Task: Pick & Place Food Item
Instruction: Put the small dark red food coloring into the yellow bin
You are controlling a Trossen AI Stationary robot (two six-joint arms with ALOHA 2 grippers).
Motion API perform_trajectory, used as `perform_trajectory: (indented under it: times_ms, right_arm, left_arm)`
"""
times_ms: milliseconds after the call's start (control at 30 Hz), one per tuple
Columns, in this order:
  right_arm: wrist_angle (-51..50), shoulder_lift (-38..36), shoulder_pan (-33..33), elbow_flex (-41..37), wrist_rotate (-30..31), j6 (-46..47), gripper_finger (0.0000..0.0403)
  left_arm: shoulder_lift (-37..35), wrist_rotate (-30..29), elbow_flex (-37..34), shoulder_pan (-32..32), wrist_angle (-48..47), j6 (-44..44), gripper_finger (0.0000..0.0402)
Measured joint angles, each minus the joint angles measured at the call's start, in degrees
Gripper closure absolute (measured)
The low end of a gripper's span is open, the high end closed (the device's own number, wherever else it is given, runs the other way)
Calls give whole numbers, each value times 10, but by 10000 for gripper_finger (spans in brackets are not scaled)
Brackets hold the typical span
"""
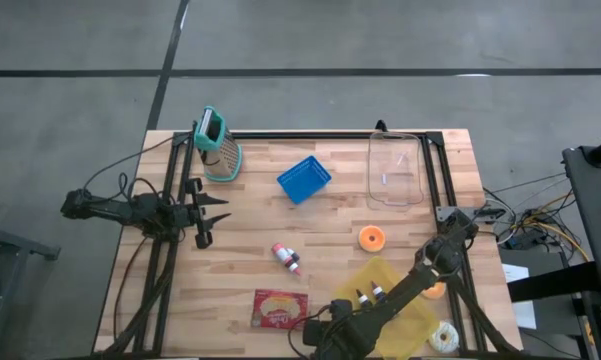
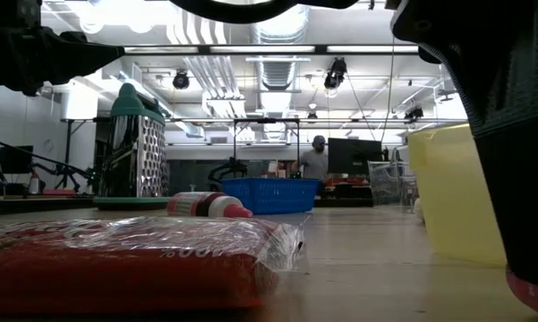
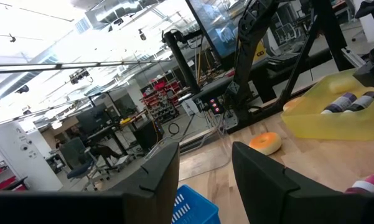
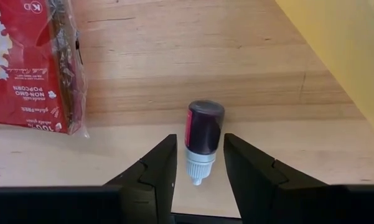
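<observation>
A small bottle (image 4: pixel 203 134) with dark purple contents and a white cap lies on its side on the wooden table (image 1: pixel 330 215), cap toward the near edge. My right gripper (image 4: pixel 200 139) is open and low over the table near its front edge (image 1: pixel 318 335), with one finger on each side of the bottle. The gripper hides the bottle in the high view. A red popcorn packet (image 1: pixel 280 308) lies flat just left of it. My left gripper (image 1: pixel 212 212) is open and empty at the table's left side. My right gripper has its fingers pointing down at the bottle's two sides, coming from above. One finger (image 4: pixel 239 155) stands right against the bottle's side (image 4: pixel 221 127), and I cannot tell whether it touches. The other finger stands apart from it.
A yellow bin (image 1: pixel 390 300) holding bottles sits right of the gripper. A red-and-white bottle (image 1: pixel 286 256), an orange ring (image 1: pixel 371 238), a blue basket (image 1: pixel 304 180), a clear container (image 1: pixel 395 170), a grater (image 1: pixel 218 145) and a white ring (image 1: pixel 443 337) are also on the table.
</observation>
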Motion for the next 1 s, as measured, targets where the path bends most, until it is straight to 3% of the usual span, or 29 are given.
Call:
perform_trajectory:
  times_ms: [533,1000]
  right_arm:
    - [2,0,0,-1,1,0,330]
    - [2,0,0,-1,2,-4,332]
  left_arm:
    - [0,0,0,0,0,0,250]
    - [0,0,0,0,0,0,250]
